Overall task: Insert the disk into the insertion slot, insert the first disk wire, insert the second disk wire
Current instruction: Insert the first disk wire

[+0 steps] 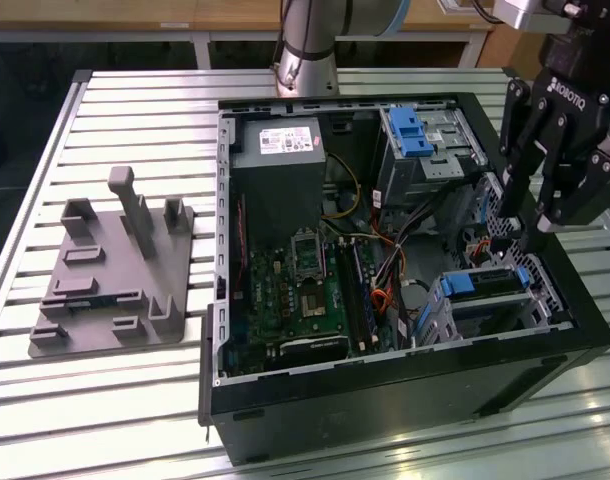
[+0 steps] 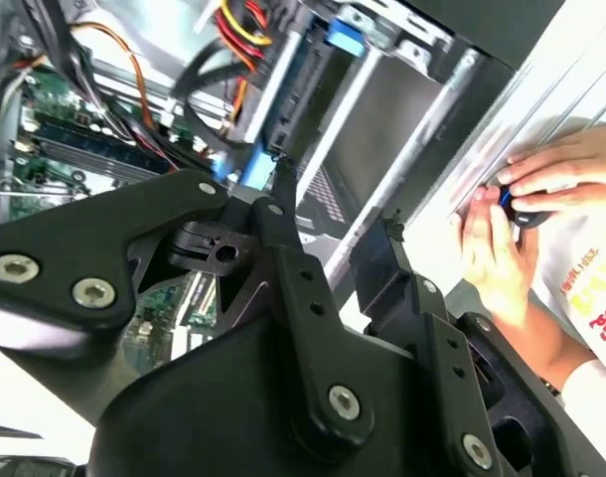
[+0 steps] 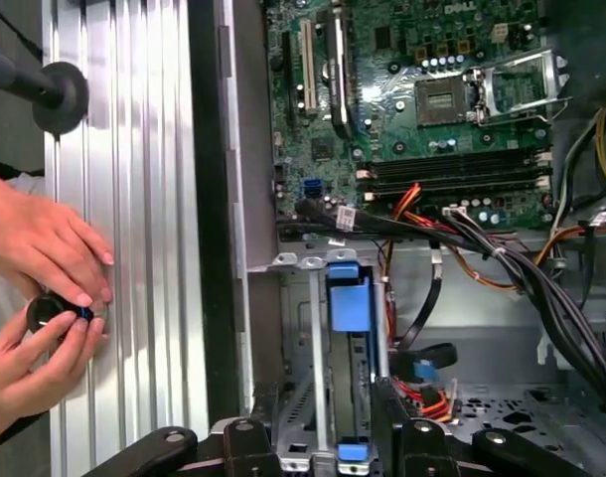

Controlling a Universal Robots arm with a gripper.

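The open computer case (image 1: 385, 400) lies on the slatted tabletop (image 1: 135, 110), with a grey moulded fixture (image 1: 115, 270) beside it toward the exterior view's left. Inside the case are the green motherboard (image 1: 295, 290), a boxy power supply (image 1: 277, 170) and a taller metal bay with a blue latch (image 1: 410, 130).

A tangle of black, red and orange wires (image 3: 422, 214) crosses the gap between the motherboard and the insertion slot (image 1: 485, 318), and some of them run just past the slot's mouth. In the first wrist view a person's hands (image 3: 45, 298) rest on the tabletop outside the case wall, fingering a small black object (image 3: 60, 313) (well apart from the slot).

The disk (image 3: 345, 308) sits inside the insertion slot, its blue carrier showing between the grey perforated walls. Its long axis runs from the motherboard side toward the case's end wall, which is left to right in the exterior view. The carrier's broad blue end faces the motherboard.

The claw (image 1: 527, 218) hangs over that end of the case, above the slot. Its fingers are spread, with nothing pinched between them. In the first wrist view the blue carrier shows in the gap between the fingers.
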